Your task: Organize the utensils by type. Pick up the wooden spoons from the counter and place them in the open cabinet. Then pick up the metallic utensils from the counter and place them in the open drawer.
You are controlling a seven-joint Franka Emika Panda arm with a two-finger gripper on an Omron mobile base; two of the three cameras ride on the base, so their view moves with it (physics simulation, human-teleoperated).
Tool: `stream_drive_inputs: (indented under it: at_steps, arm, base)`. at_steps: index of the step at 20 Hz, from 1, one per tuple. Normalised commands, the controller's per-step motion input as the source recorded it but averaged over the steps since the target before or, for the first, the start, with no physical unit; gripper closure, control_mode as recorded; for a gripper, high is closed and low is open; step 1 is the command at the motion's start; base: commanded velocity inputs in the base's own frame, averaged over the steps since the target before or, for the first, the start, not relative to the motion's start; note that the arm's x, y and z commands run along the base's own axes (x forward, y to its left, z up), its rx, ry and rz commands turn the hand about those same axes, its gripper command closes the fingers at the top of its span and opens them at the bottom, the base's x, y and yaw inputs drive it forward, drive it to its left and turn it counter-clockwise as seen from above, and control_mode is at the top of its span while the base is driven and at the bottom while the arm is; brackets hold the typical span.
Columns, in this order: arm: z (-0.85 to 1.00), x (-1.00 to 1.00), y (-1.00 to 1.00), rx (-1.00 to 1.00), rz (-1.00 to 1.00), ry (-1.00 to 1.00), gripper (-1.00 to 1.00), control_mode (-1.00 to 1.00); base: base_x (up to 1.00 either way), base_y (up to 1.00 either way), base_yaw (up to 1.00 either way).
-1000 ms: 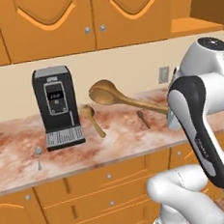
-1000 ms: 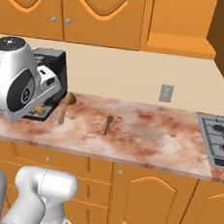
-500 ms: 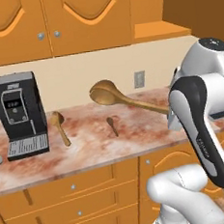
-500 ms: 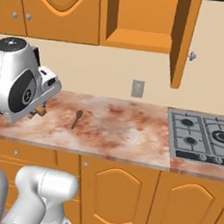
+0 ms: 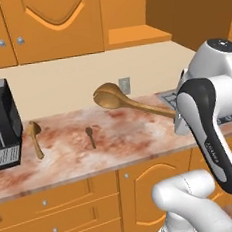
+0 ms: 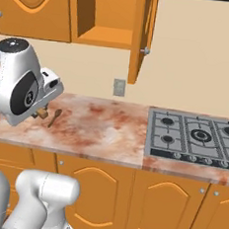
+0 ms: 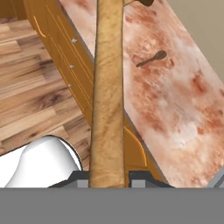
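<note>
Gripper (image 7: 106,181) clenched a wooden spoon (image 5: 132,102) by its handle above the counter (image 5: 130,141), bowl toward 9 o'clock.

glossy white arm (image 5: 206,144) with rounded shells and dark joints.

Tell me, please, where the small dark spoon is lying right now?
In the left base view the small dark spoon lies on the counter, right of the wooden spoon that rests there, and below the raised spoon's bowl.

White arm (image 5: 209,129) bent upright, tool (image 7: 106,178) level, fingers clamped on a wooden spoon (image 5: 132,102).
</note>
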Motion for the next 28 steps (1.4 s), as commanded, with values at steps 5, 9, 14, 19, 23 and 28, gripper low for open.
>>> stream_drive_inputs:
  at_steps: [5, 9, 14, 19, 23, 28]
  arm:
    - [0.00, 0.00, 0.00, 0.00, 0.00, 0.00, 1.00, 1.00]
    - [0.00, 0.00, 0.00, 0.00, 0.00, 0.00, 1.00, 1.00]
    - [0.00, 0.00, 0.00, 0.00, 0.00, 0.00, 1.00, 1.00]
    - [0.00, 0.00, 0.00, 0.00, 0.00, 0.00, 1.00, 1.00]
    - [0.00, 0.00, 0.00, 0.00, 0.00, 0.00, 1.00, 1.00]
    - [0.00, 0.00, 0.00, 0.00, 0.00, 0.00, 1.00, 1.00]
  base:
    - [0.21, -0.34, 0.00]
    - [0.33, -0.38, 0.00]
    - [0.51, -0.03, 0.00]
    - [0.40, 0.00, -0.01]
    - [0.46, 0.00, -0.02]
    - [0.50, 0.00, -0.15]
